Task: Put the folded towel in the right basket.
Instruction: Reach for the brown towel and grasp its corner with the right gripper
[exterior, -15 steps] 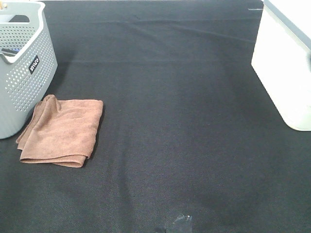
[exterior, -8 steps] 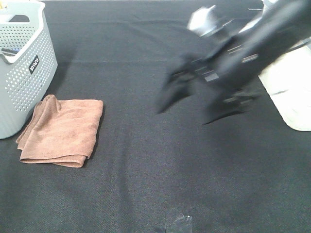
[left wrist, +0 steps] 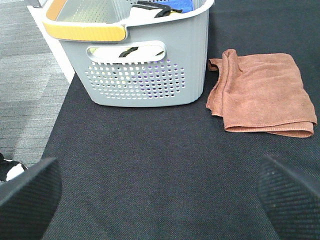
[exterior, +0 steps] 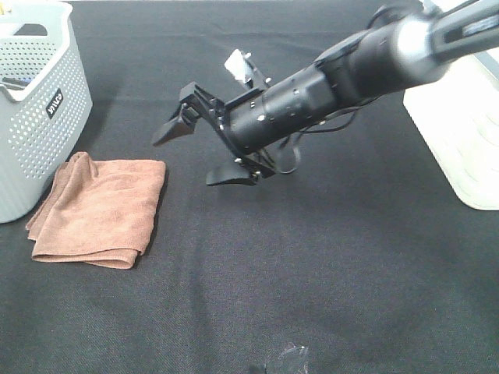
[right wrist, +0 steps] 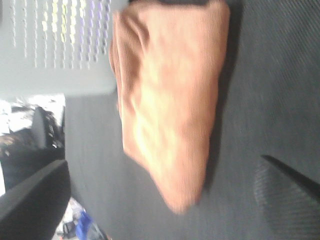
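The folded brown towel [exterior: 101,209] lies flat on the black table, next to the grey left basket [exterior: 39,101]. The white right basket [exterior: 460,117] stands at the far right edge. My right gripper [exterior: 201,153] is open and empty, reaching across the middle and hovering a little to the right of the towel. The right wrist view shows the towel [right wrist: 170,100] blurred between the spread fingers. My left gripper [left wrist: 160,200] is open and empty. It is out of the exterior high view. The left wrist view shows the towel [left wrist: 262,95] beside the grey basket [left wrist: 145,75].
The grey basket holds a blue cloth [left wrist: 175,5] and other items. A small crumpled piece of tape [exterior: 287,358] lies at the table's front edge. The table's left edge and grey floor [left wrist: 25,75] show in the left wrist view.
My right arm, absent a second ago, has swung in from the right and moved left across the table toward the towel. The towel and baskets have not moved.
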Tool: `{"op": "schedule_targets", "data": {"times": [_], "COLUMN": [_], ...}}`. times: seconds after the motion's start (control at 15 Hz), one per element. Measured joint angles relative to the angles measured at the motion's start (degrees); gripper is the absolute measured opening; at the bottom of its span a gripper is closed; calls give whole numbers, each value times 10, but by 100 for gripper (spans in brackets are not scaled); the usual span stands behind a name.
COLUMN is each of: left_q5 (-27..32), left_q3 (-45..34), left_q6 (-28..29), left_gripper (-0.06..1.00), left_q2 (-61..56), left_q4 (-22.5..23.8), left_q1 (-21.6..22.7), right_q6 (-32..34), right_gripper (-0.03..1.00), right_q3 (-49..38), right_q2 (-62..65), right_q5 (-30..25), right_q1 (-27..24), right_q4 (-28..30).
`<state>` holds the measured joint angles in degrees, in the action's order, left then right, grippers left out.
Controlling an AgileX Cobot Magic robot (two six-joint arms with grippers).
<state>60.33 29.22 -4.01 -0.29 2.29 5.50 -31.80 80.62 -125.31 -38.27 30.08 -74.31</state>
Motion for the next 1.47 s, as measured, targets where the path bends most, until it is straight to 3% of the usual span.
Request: {"op": "schedule_targets", "data": {"times": [0.4, 0.93, 1.47], "left_q5": [0, 0, 0], "left_q3": [0, 0, 0], "left_q6": [0, 0, 0], "left_gripper": [99, 99, 99], "left_q2": [0, 0, 0], "left_q4": [0, 6, 9], "left_q1": [0, 0, 0], "right_q6": [-2, 2, 47], "right_gripper": [96, 94, 90], "right_q3": [92, 109, 277], "right_q2": [-103, -144, -239], "right_q5": [3, 4, 15], "right_q1": [0, 13, 121], "right_q4": [-11, -42, -53]}}
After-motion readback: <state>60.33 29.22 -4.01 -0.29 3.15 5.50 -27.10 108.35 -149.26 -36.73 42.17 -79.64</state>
